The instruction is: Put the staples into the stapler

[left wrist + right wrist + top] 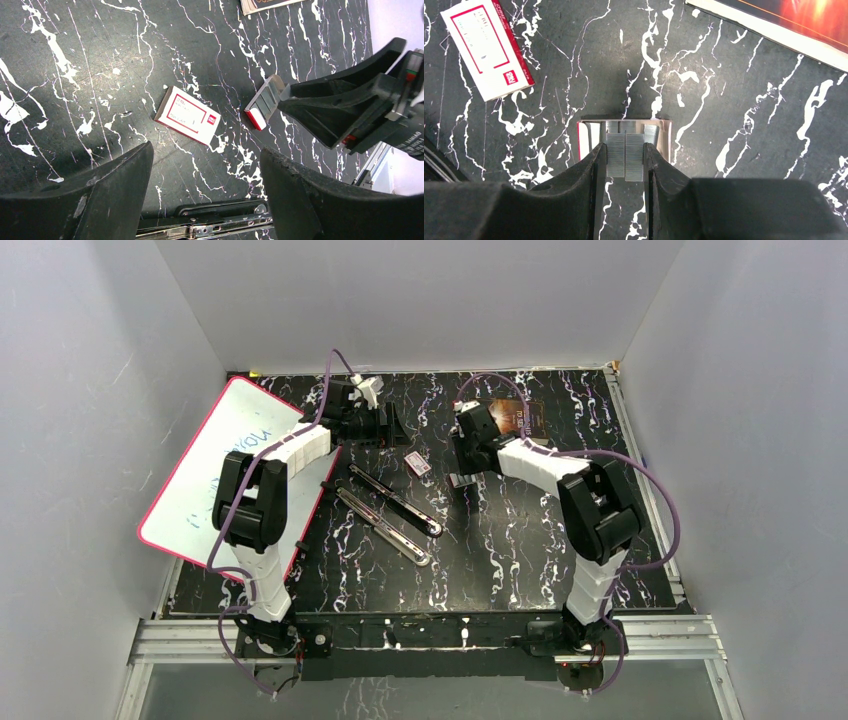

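Two silvery strips of staples (625,159) lie side by side between the fingers of my right gripper (624,150), which is shut on them just above the open staple tray (663,132). That tray (264,102) also shows in the left wrist view, under the right gripper's black fingers (340,107). The stapler (390,512) lies opened out as two long bars in the middle of the table. My left gripper (206,155) hangs open above the stapler's far end (220,222), holding nothing. In the top view the left gripper (392,425) is to the left of the right gripper (462,478).
The white and red staple box sleeve (418,464) lies between the two grippers, beside the stapler. A whiteboard with a red rim (230,470) leans at the left. A dark orange booklet (520,418) lies at the back behind the right gripper. Grey walls enclose the table.
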Robot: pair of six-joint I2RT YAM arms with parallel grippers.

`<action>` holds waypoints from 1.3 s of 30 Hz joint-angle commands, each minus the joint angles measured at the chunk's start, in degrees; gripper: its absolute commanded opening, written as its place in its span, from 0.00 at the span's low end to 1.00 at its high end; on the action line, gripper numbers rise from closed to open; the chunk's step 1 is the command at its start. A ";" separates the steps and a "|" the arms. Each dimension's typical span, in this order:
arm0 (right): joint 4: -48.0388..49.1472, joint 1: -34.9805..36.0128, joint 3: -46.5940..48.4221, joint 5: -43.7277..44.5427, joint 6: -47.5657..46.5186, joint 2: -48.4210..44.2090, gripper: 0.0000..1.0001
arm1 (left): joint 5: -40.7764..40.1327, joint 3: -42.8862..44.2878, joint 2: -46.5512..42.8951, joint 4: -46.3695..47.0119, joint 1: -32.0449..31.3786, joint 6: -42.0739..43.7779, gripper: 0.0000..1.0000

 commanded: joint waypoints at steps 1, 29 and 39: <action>-0.24 0.57 -1.24 1.14 -0.61 -4.68 0.34 | 1.01 0.32 -3.45 -0.66 0.40 0.57 0.76; -1.42 11.26 -17.77 1.95 3.25 -19.52 0.35 | 1.47 0.18 -3.48 -0.41 0.41 0.70 0.76; 0.51 15.37 -20.35 1.57 1.03 -17.53 0.37 | 1.96 0.23 -3.64 -0.20 0.40 0.83 0.76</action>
